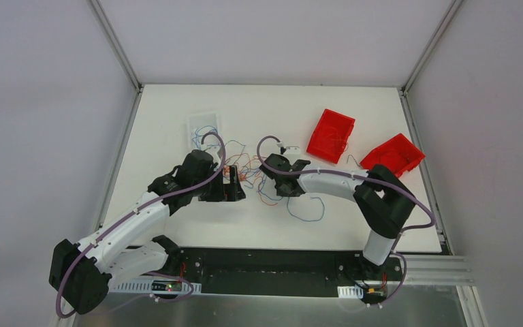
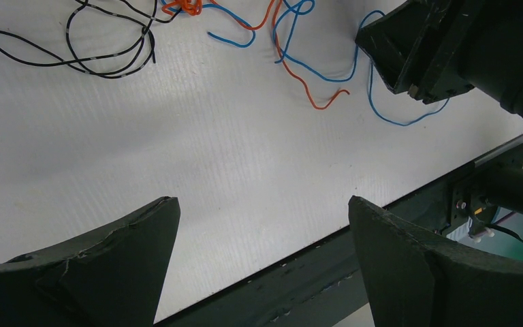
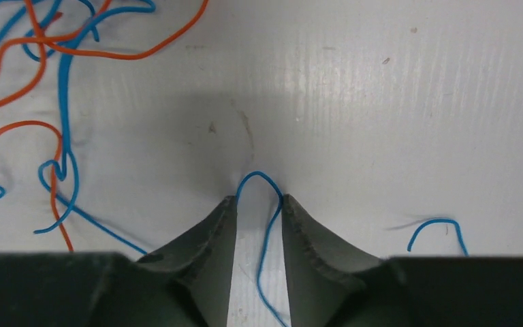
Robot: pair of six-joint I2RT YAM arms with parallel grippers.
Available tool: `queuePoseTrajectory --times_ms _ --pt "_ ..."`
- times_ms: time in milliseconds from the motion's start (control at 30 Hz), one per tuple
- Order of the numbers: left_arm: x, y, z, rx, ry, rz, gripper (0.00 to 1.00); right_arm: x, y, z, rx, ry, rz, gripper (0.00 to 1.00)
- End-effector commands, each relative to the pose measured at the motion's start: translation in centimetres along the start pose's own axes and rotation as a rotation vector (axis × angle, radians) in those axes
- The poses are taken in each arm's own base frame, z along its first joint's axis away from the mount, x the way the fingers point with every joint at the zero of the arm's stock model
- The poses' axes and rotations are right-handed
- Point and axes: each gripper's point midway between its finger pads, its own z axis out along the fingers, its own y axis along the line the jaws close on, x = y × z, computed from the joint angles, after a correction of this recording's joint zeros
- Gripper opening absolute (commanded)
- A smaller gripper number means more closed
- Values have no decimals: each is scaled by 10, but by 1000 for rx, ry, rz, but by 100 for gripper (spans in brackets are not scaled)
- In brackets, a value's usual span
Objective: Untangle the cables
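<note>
Right end effector straddles one blue wire, jaws a slit apart, not pinching yet, probably to drag it clear of the cables at its 10 o'clock. Left end effector gapes wide, empty.

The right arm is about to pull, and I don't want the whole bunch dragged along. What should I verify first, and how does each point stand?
1. Blue cable between the fingers of the right gripper: ok, its loop arches just past the tips.
2. Fingers pinched on it: not ok, gaps show beside the cable.
3. Nothing else between the fingers: ok, only that one strand.
4. That cable free of the tangled bunch: cannot tell, it runs out of view.
5. Left gripper open and empty: ok, over bare table.
</note>
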Motion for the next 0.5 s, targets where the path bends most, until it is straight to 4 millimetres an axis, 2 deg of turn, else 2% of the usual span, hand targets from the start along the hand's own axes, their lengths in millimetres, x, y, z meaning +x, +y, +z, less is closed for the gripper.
queuePoseTrajectory --times_ms 0,133,233,467 --pt "-4 4 -7 -20 -20 17 99 5 -20 -1 116 1 -40 26" --pt "-5 7 -8 -35 -29 18 99 1 -19 -3 106 -7 -62 0" --pt "-6 10 -11 -53 -31 30 99 -14 -18 -15 100 -42 -68 0" --pt "-23 15 -32 -113 -95 63 99 -72 -17 -88 -73 -205 24 0"
